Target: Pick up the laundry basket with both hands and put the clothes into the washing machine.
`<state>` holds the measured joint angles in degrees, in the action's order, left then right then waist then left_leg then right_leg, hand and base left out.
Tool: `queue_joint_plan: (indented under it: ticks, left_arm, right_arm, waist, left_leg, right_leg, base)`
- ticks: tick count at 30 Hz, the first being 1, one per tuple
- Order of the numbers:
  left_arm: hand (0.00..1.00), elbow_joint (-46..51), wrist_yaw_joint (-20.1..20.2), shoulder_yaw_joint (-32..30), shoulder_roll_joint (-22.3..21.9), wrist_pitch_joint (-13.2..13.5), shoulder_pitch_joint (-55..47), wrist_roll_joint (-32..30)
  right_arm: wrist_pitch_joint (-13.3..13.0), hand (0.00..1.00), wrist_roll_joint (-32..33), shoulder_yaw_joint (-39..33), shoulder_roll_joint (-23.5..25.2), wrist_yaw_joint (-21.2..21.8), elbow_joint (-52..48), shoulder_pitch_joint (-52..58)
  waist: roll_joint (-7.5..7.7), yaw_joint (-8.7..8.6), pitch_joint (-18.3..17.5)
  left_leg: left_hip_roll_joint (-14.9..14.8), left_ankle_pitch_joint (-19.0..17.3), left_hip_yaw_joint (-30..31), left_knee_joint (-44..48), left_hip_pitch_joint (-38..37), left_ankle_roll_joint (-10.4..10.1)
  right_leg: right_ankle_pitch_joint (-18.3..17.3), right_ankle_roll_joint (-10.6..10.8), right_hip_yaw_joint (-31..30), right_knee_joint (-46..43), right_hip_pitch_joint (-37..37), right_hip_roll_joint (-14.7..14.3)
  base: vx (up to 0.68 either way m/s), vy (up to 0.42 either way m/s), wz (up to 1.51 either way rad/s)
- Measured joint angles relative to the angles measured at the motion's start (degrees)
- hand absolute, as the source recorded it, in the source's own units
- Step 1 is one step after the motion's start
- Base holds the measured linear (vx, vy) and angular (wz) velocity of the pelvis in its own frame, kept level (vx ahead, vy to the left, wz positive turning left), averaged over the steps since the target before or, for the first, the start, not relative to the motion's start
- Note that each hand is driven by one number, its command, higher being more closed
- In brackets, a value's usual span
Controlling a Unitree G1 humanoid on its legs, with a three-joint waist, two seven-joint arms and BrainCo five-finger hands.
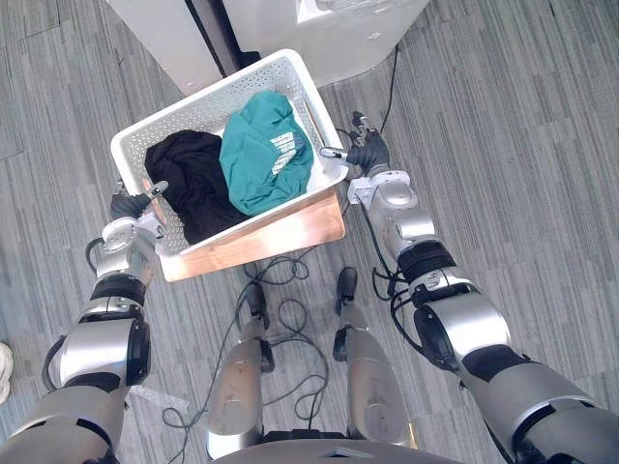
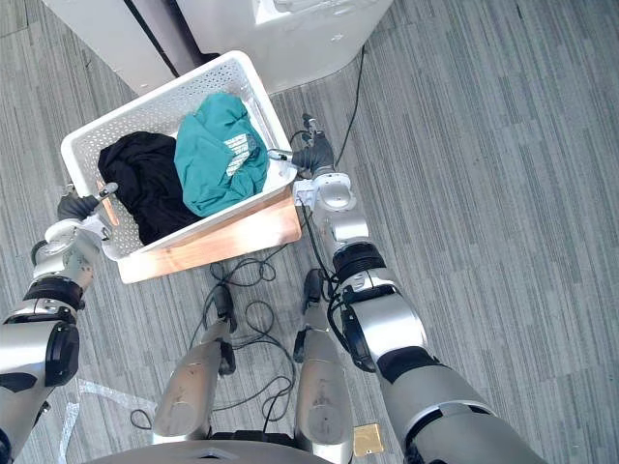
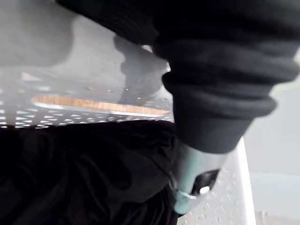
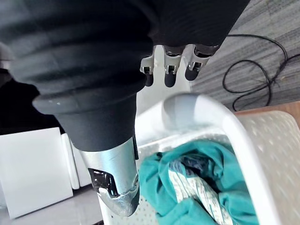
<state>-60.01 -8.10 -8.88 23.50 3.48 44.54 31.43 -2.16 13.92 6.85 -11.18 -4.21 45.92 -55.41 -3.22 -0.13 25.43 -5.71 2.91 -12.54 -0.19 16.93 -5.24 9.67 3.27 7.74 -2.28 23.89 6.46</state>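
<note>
Basket (image 1: 203,97) at 11 o'clock, seated on a wooden board (image 1: 290,227), open top up. Its long axis is laid from 8 o'clock to 2 o'clock. The far corner is brought close to the washing machine (image 1: 329,34) at 12 o'clock, with a white panel (image 1: 164,34) standing just beside that at 11 o'clock. The board is seen jutting past the basket's long edge at 5 o'clock. Open floor (image 1: 522,145) is left at 3 o'clock and again at 9 o'clock.

Inside, a black garment (image 1: 189,184) is heaped toward the 8 o'clock end and a teal garment (image 1: 261,155) toward the 2 o'clock end, the two touching.

The 2 o'clock end is straddled by the open right hand (image 1: 368,153), thumb (image 4: 117,183) inside the rim, fingers (image 4: 166,70) down the outside. The left hand (image 1: 129,205) is set at the 8 o'clock end, its thumb (image 3: 192,178) laid over the rim above the black garment. That hand is open too.
</note>
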Motion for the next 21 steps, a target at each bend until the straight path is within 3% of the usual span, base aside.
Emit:
queue_joint_plan:
  ticks: [21]
  left_arm:
    - [0.0,1.31,-0.41,4.71,-0.56,-0.92,-1.45,4.4]
  right_arm:
    - [1.12,0.0,-14.3,6.53,-1.78,0.04,-5.01,3.56]
  waist:
    - [-0.14,-0.37,-0.03]
  left_leg:
    - [0.11,0.5,0.44,-0.13,-0.03,-0.05]
  right_leg:
    - [0.01,0.0,0.18,-0.4,0.04,0.16]
  base:
    - [0.02,-0.003,0.0]
